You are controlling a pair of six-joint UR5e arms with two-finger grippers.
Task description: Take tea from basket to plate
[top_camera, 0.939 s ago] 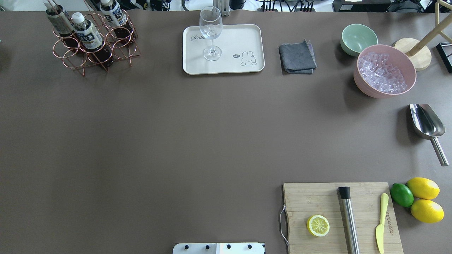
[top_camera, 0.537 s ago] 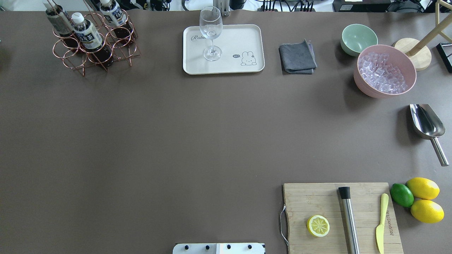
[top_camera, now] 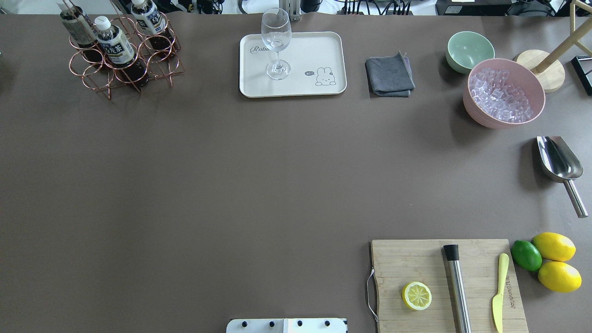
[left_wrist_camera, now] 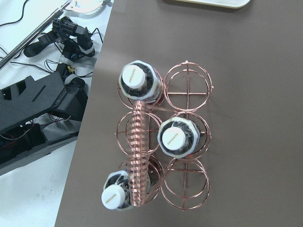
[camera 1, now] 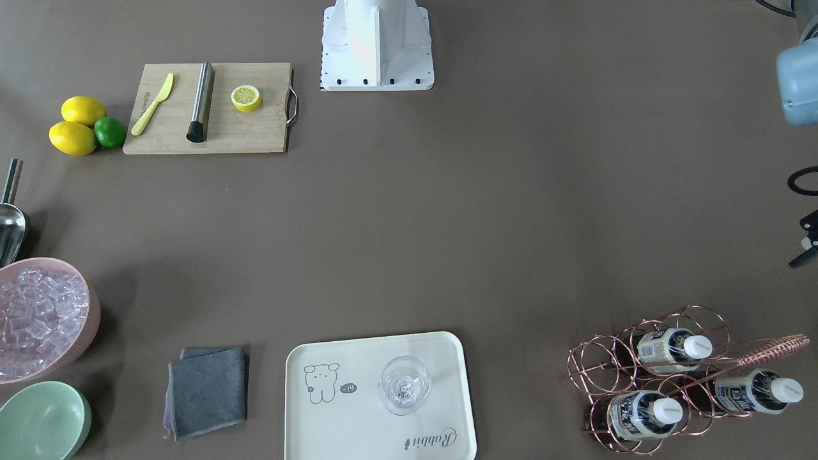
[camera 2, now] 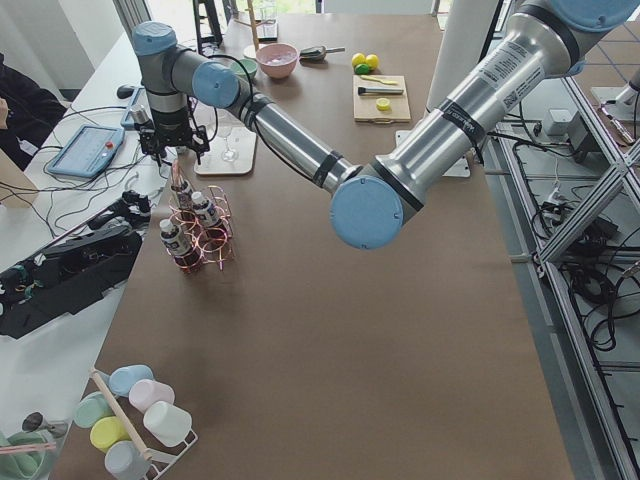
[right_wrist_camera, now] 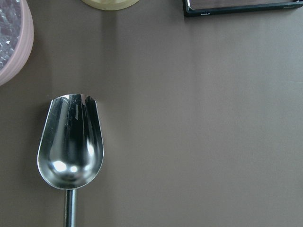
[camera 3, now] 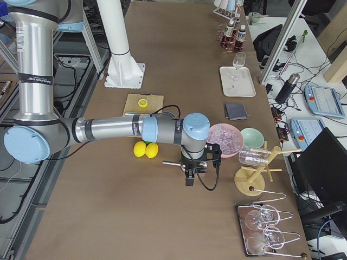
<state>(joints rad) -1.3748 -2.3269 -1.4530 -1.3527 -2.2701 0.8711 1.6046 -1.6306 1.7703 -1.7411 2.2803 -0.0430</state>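
Three tea bottles (top_camera: 113, 44) with white caps stand in the copper wire basket (top_camera: 157, 69) at the table's far left corner. The left wrist view looks straight down on their caps (left_wrist_camera: 175, 137) and the coiled handle (left_wrist_camera: 137, 142). The cream plate (top_camera: 314, 51) lies to the right of the basket and bears a wine glass (top_camera: 276, 41). My left gripper (camera 2: 172, 155) hangs above the basket, seen only in the exterior left view; it is open. My right gripper (camera 3: 190, 176) hovers over the steel scoop (right_wrist_camera: 71, 146); it is open.
A grey cloth (top_camera: 389, 76), a mint bowl (top_camera: 469, 50) and a pink bowl of ice (top_camera: 504, 92) stand right of the plate. A cutting board (top_camera: 407, 263) with a lemon half, muddler and knife lies front right, beside lemons and a lime (top_camera: 526, 255).
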